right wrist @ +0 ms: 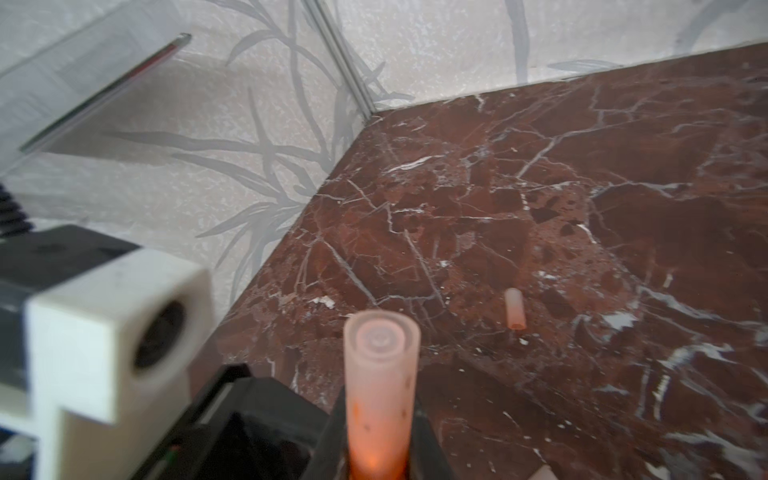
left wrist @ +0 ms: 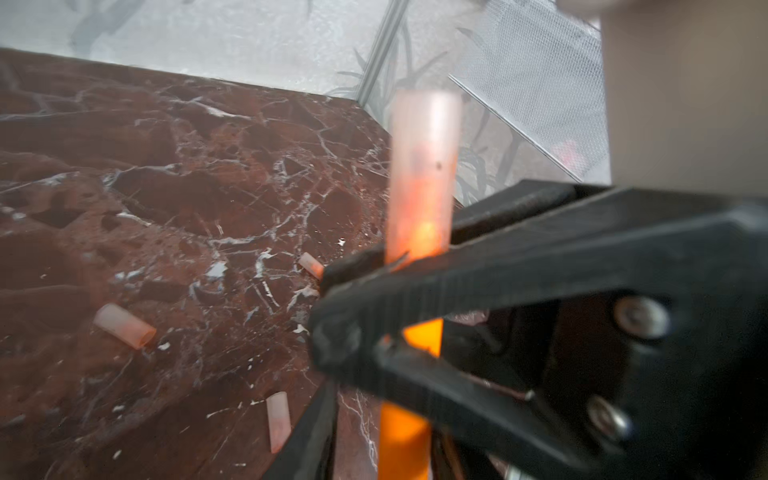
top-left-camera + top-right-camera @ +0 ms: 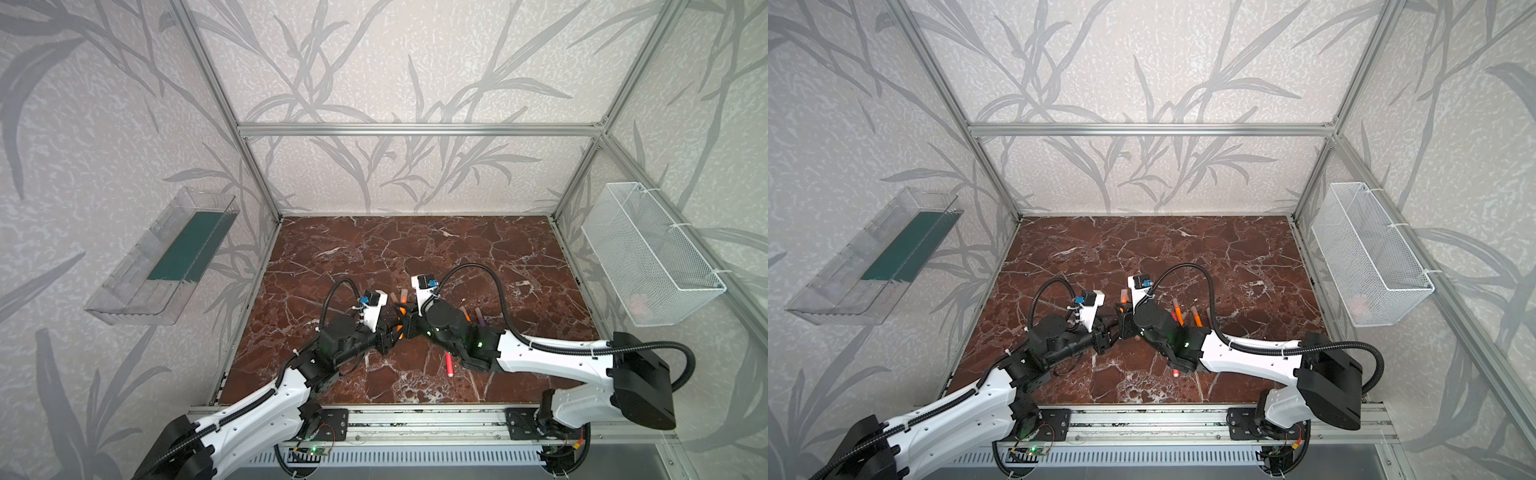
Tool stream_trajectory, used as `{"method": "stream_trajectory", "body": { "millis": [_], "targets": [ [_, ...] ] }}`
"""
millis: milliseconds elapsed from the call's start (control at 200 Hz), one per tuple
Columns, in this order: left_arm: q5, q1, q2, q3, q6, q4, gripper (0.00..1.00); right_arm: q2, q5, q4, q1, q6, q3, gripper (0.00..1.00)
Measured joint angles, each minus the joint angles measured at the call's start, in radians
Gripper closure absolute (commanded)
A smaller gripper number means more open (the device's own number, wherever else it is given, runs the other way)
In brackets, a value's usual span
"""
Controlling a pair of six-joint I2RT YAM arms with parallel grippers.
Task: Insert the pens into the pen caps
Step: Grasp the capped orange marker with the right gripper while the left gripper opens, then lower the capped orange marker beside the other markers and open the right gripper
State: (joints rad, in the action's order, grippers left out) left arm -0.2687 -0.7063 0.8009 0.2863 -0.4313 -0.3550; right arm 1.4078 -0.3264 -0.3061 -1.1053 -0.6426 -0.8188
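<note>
Both grippers meet over the middle of the marble floor. My right gripper [image 3: 402, 320] [image 3: 1121, 322] [image 1: 379, 428] is shut on an orange pen [image 2: 405, 440], which stands upright with a translucent pinkish cap [image 2: 424, 166] [image 1: 380, 374] over its tip. The right fingers cross it where cap and barrel join. My left gripper [image 3: 392, 328] [image 3: 1111, 328] [image 2: 374, 436] brackets the barrel lower down, open, with marble showing between one finger [image 2: 307, 432] and the pen. Loose pen caps [image 2: 124, 326] [image 2: 278, 419] [image 2: 311, 265] [image 1: 515, 309] lie on the floor.
Beyond the grippers lies a loose pen [image 3: 403, 296] cap. Two more orange pens [image 3: 1178, 311] [image 3: 1196, 316] and a purple one [image 3: 480, 316] lie behind the right arm, and a red-pink pen [image 3: 449, 365] in front. A clear tray [image 3: 162, 262] and a mesh basket [image 3: 652, 257] hang on the side walls.
</note>
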Motion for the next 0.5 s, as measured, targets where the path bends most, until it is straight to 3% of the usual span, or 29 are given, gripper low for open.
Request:
{"method": "stream_trajectory", "body": {
  "millis": [110, 265, 500],
  "targets": [
    [0.146, 0.0, -0.075, 0.001, -0.03, 0.113, 0.32, -0.011, -0.022, 0.098, 0.074, 0.0, 0.027, 1.0],
    [0.329, 0.008, -0.126, 0.009, -0.069, 0.28, 0.27, 0.006, -0.03, 0.272, 0.175, 0.022, -0.005, 1.0],
    [0.429, 0.025, 0.05, 0.072, -0.113, 0.384, 0.33, 0.197, 0.043, 0.51, 0.241, 0.081, -0.174, 1.0]
  ]
}}
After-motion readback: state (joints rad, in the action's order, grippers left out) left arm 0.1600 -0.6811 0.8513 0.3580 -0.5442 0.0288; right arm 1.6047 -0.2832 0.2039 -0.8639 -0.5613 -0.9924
